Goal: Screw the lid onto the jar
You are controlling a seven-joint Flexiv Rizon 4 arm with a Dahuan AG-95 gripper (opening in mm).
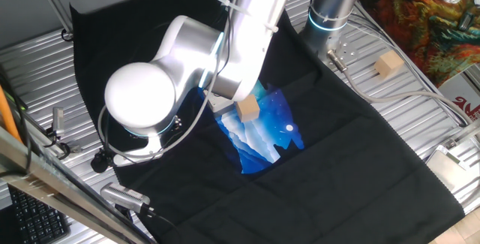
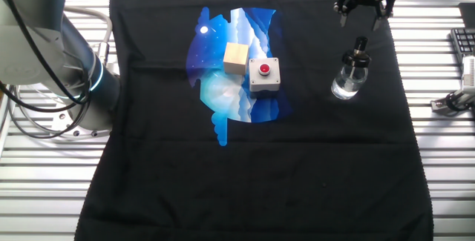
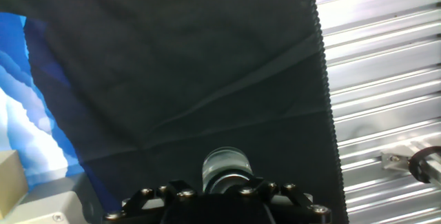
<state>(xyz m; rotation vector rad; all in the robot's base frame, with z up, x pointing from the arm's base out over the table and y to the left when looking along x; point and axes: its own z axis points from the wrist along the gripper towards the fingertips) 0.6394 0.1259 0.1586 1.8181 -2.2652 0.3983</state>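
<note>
The jar (image 2: 347, 82) is a small clear glass cylinder standing upright on the black cloth at the right. The black lid (image 2: 359, 47) sits on top of it. My gripper (image 2: 361, 17) hangs just above and behind the lid, apart from it, its fingers spread open with nothing between them. In the hand view the jar (image 3: 225, 163) shows from above as a clear ring directly ahead of the gripper's dark frame (image 3: 219, 203), with the dark lid (image 3: 231, 180) partly hidden by that frame. In the first fixed view the arm hides the jar, the lid and the gripper.
A grey box with a red button (image 2: 264, 75) and a tan wooden cube (image 2: 236, 57) sit on the blue-and-white patch (image 2: 223, 93) left of the jar. The cloth's right edge (image 2: 407, 100) meets slatted metal. A second wooden cube (image 1: 388, 64) lies off the cloth.
</note>
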